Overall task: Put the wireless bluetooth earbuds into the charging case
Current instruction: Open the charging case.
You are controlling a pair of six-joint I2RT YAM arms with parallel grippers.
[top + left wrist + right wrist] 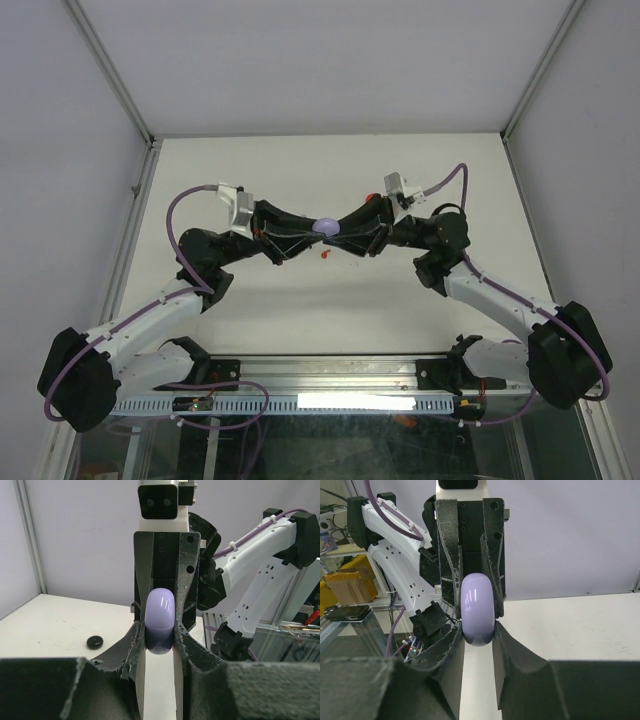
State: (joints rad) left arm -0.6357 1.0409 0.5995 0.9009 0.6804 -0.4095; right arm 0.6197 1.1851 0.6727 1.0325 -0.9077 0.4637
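My left end effector is pinched on the lavender charging case, which is held edge-on above the desk. The fingers cover the lower flanks of the case, so I cannot make out a seam or lid. In the wrist view, a small black round thing lies on the desk to the left of that end effector, too small to identify. A tiny red earbud lies on the desk just nearer my bases than the fingertips, its shape barely resolved. My right end effector clamps the same case from the opposite side. The desk is plain white, with pale walls around it.
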